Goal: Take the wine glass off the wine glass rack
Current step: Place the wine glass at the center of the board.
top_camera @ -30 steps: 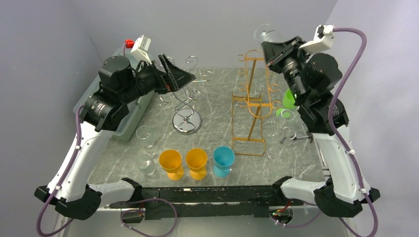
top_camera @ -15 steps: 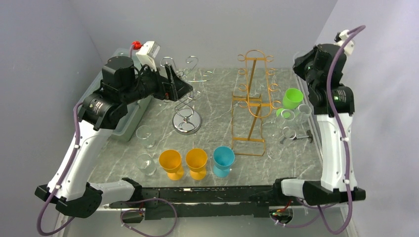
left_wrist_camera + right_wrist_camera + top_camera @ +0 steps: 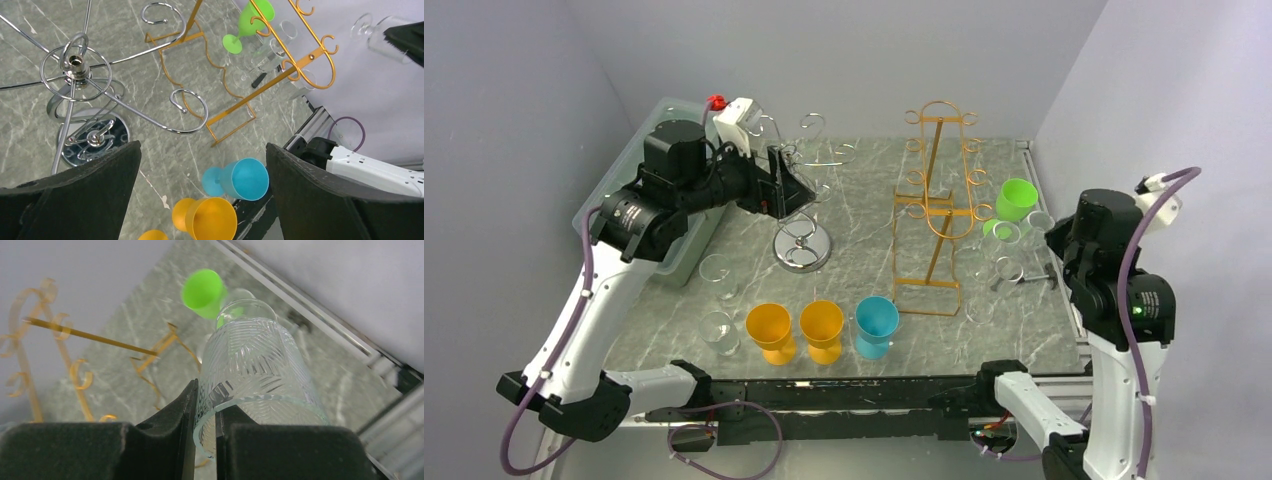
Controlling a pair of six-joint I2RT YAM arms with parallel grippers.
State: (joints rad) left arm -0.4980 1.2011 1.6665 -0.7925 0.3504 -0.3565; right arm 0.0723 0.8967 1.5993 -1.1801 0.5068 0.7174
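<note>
**Glass off rack, in right claw**

Right gripper (image 3: pixel 206 410) narrowed to a slim gap, pinching the rim of the clear patterned wine glass (image 3: pixel 255 365): one finger inside the bowl, one outside. Glass held up in the air, bowl mouth toward the wrist, near the right edge of the table (image 3: pixel 864 260), well apart from the gold rack (image 3: pixel 934 200). Green cup (image 3: pixel 201 290) down on the table beyond it. Left gripper (image 3: pixel 201 150) spread wide, nothing between the fingers, hovering above the silver stand (image 3: pixel 75 70).
</note>
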